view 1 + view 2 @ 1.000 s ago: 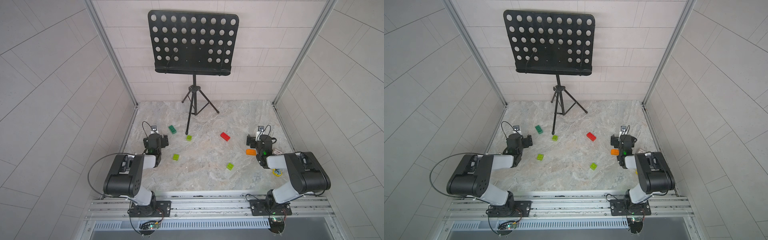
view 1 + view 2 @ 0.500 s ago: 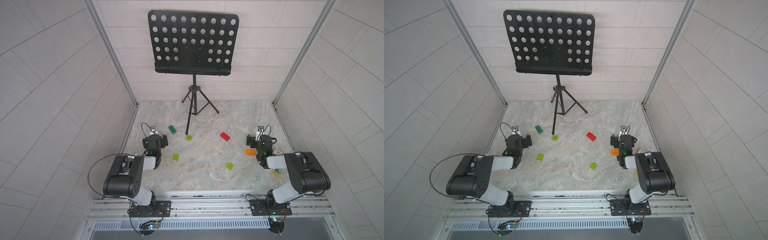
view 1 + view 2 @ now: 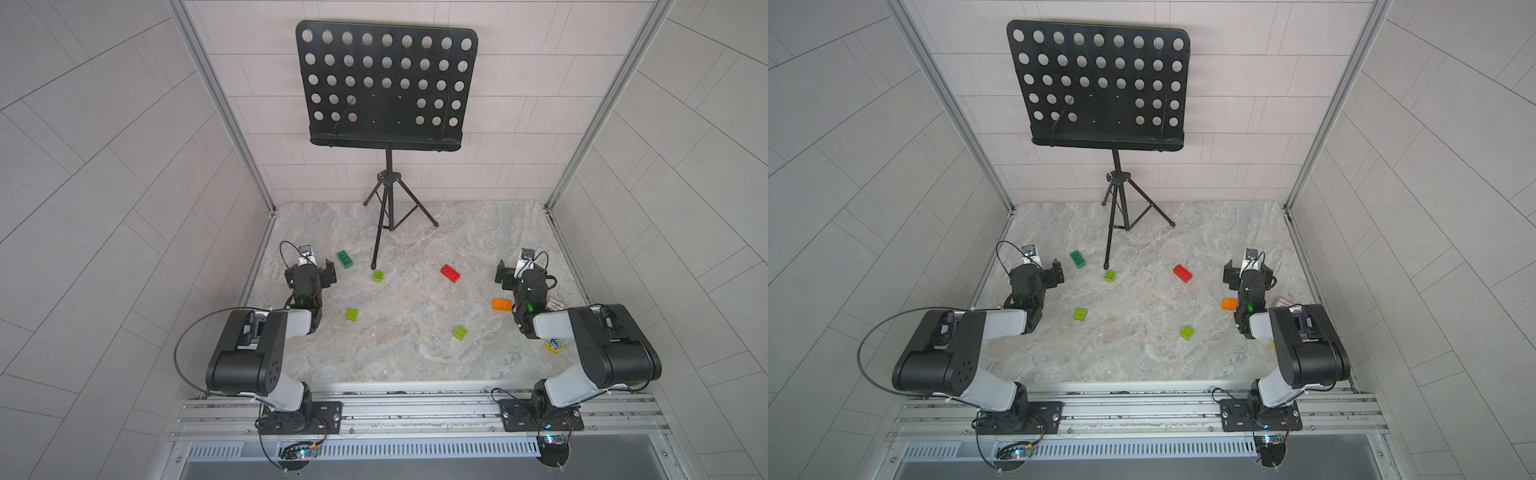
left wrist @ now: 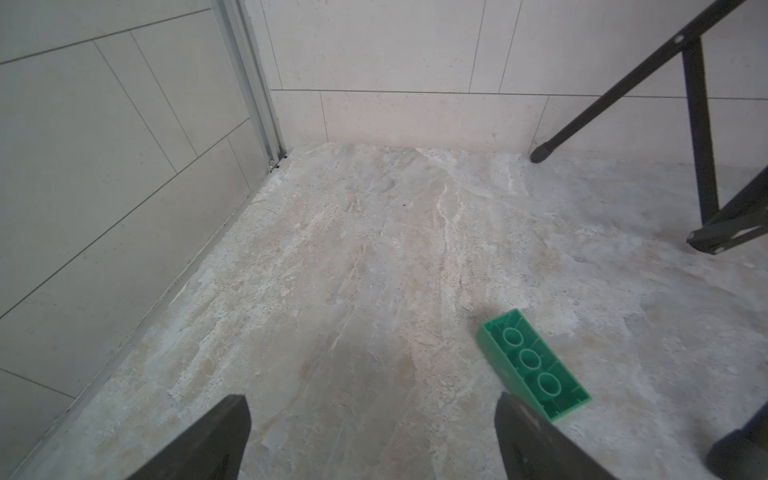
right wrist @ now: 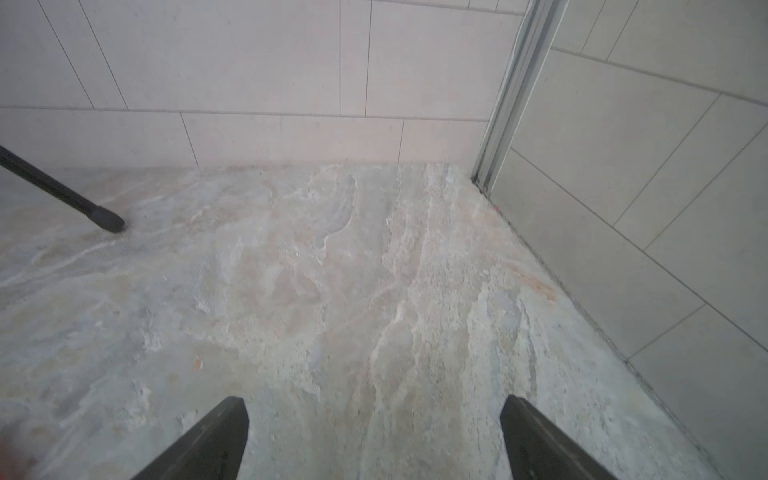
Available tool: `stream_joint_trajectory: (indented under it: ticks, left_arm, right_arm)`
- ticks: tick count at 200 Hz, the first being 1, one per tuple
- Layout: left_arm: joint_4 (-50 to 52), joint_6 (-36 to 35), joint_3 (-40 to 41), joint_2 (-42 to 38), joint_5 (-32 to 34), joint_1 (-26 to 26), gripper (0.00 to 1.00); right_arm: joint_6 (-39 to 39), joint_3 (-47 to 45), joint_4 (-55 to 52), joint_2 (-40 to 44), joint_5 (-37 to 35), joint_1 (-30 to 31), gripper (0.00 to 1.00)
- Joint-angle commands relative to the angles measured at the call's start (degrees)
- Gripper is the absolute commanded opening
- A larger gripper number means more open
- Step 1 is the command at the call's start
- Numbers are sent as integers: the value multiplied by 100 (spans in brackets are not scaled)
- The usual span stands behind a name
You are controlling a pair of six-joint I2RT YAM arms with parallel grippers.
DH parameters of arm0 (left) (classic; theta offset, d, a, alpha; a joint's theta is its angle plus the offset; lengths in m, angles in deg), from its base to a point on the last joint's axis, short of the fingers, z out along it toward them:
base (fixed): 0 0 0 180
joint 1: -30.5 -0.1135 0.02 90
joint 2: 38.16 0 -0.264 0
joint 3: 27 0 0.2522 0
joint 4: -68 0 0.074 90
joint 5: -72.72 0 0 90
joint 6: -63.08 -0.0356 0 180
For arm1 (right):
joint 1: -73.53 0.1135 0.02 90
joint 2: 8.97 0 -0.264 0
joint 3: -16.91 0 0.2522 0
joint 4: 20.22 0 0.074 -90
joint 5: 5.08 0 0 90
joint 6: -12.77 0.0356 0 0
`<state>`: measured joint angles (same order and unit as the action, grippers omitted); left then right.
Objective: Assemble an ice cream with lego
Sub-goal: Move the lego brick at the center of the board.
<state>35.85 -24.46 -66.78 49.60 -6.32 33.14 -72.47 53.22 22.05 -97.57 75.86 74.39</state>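
Note:
The lego lies loose on the marble floor, and no ice cream is in view. A dark green brick (image 3: 345,259) (image 3: 1078,258) lies upside down, just outside one finger of my open left gripper (image 3: 310,269) (image 4: 372,419), as the left wrist view shows (image 4: 532,370). Three lime bricks (image 3: 378,276) (image 3: 352,314) (image 3: 459,333) and a red brick (image 3: 450,274) are spread across the middle. An orange rounded brick (image 3: 501,304) sits beside my right arm. My right gripper (image 3: 521,271) (image 5: 374,415) is open over bare floor.
A black music stand on a tripod (image 3: 388,195) stands at the back centre, one foot (image 3: 373,266) near the dark green brick. Tiled walls enclose three sides. A yellow round object (image 3: 555,345) and a white card (image 3: 556,303) lie by the right arm.

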Motion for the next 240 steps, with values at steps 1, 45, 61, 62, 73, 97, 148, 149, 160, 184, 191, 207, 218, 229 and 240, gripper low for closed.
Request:
stream_joint_trajectory:
  ticks: [1,45,61,62,73,97,148,149,160,184,191,207,218,229,240]
  left_arm:
    - [362,-113,35,44,-156,-44,100]
    - [443,-122,18,12,-156,-44,100]
    - [452,-118,18,12,-157,-35,100]
    - [447,-116,18,12,-156,-35,100]
    - [462,-122,18,9,-158,-41,100]
    - [443,-76,29,-22,223,71,100]
    - [2189,161,-685,-976,1382,297,100]
    - [2190,182,-689,-1000,1391,307,100]
    - [2199,446,-693,-1368,1352,310,100]
    - [2448,1596,-763,-2138,1087,316,100]
    - [2784,2355,-824,-2321,1275,318,100]
    - [3421,3775,-927,-2594,1683,319,100]
    - [3690,4084,-980,-2691,1565,338,100]
    - [4053,4160,-1168,-2703,1497,401,100]
    - [4624,4186,-1507,-2662,1318,485,100]
  right_arm:
    - [-18,52,-970,102,15,16,100]
    - [-18,34,-888,66,23,12,100]
    - [-17,-18,-644,4,4,19,100]
    - [-18,-16,-658,11,7,19,100]
    - [-24,37,-899,77,19,16,100]
    - [-26,-4,-809,82,25,19,100]
    - [-271,401,-2309,1232,461,68,100]
    - [-268,418,-2365,1254,464,70,100]
    - [-177,562,-2751,1672,514,126,100]
    - [1173,870,-3562,2467,404,236,100]
    - [1515,1063,-3933,2587,527,230,100]
    - [1813,1147,-4222,2814,1144,176,100]
    - [2404,889,-3937,3023,1201,160,100]
    - [3076,674,-3851,3209,1123,125,100]
    - [3172,634,-3674,3208,1547,131,100]
